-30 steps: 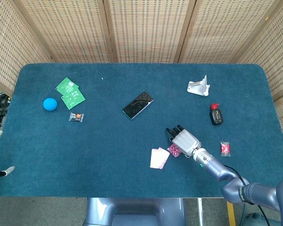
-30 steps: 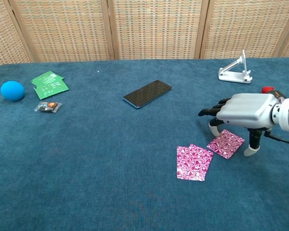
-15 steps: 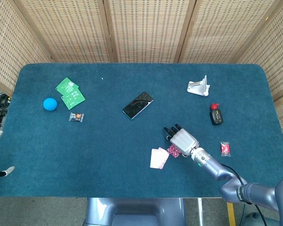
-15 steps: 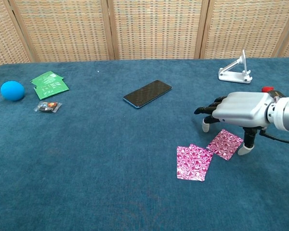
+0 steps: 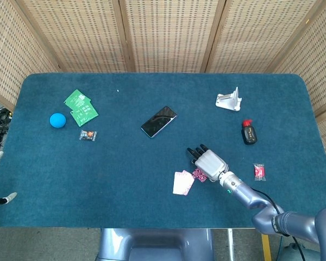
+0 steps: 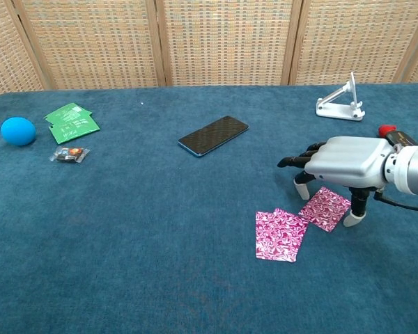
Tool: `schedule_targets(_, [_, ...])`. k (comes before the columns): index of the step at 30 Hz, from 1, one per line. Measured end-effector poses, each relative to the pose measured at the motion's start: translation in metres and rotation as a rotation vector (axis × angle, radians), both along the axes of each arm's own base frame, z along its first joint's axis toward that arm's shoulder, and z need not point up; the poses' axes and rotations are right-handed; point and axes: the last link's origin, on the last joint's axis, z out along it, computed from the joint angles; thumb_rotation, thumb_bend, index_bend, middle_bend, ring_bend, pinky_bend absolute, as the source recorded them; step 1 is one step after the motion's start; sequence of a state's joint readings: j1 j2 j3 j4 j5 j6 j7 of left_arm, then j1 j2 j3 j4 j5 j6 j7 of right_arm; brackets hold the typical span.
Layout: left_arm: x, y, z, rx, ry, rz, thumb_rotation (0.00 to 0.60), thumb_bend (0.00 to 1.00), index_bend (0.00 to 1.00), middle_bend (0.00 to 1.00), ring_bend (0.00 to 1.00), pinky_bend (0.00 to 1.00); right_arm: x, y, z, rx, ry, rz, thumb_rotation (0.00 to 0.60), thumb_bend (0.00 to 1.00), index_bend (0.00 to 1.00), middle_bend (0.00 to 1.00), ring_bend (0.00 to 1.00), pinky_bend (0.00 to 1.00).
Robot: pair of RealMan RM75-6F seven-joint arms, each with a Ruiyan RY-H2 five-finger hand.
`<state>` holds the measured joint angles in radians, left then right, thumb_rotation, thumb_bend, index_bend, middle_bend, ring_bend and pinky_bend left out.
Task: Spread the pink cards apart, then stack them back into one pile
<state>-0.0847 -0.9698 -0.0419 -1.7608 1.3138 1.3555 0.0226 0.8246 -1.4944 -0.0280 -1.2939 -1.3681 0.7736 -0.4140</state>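
Observation:
Two pink patterned cards lie overlapped on the blue table, also seen from above as the overlapped cards. A third pink card lies just to their right, touching their corner; in the head view this third card is partly under my right hand. My right hand hovers palm down over it with fingers spread and holds nothing; its thumb tip touches the cloth at the card's right edge. The head view shows the same right hand. Only two spread fingertips of my left hand show, off the table's left edge.
A black phone lies mid-table, with a white phone stand at the far right. A red-capped black bottle and a red packet sit right of my hand. Green packets, a blue ball and a wrapped candy are far left.
My right hand has drifted a little to the left over the third card. The cards have barely moved.

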Motion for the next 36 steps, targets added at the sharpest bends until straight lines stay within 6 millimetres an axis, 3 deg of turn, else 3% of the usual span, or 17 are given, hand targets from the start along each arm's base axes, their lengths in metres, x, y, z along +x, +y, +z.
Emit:
schedule_targets(12, [0.0,0.0,0.0,0.0,-0.002,0.0,0.6,0.0,0.0,0.0,0.0,0.0,0.016,0.0,0.008,-0.002,-0.066,0.028,0.6,0.17,0.57,0.05,0.18,0.16])
schedule_targets(21, [0.0,0.001,0.0,0.0,0.0,0.001,0.6,0.0,0.0,0.0,0.0,0.0,0.052,0.006,0.01,0.037,-0.085,0.134,0.6,0.17,0.54,0.07,0.18,0.18])
schedule_targets(28, [-0.001,0.001,-0.001,-0.002,0.002,0.005,0.6,0.0,0.0,0.0,0.0,0.0,0.078,0.017,-0.007,0.101,-0.025,0.264,0.6,0.16,0.55,0.07,0.18,0.19])
schedule_targets(36, [-0.004,0.001,0.001,0.001,-0.004,0.012,0.6,0.0,0.0,0.0,0.0,0.0,0.082,0.023,-0.026,0.128,0.033,0.267,0.6,0.16,0.55,0.07,0.18,0.22])
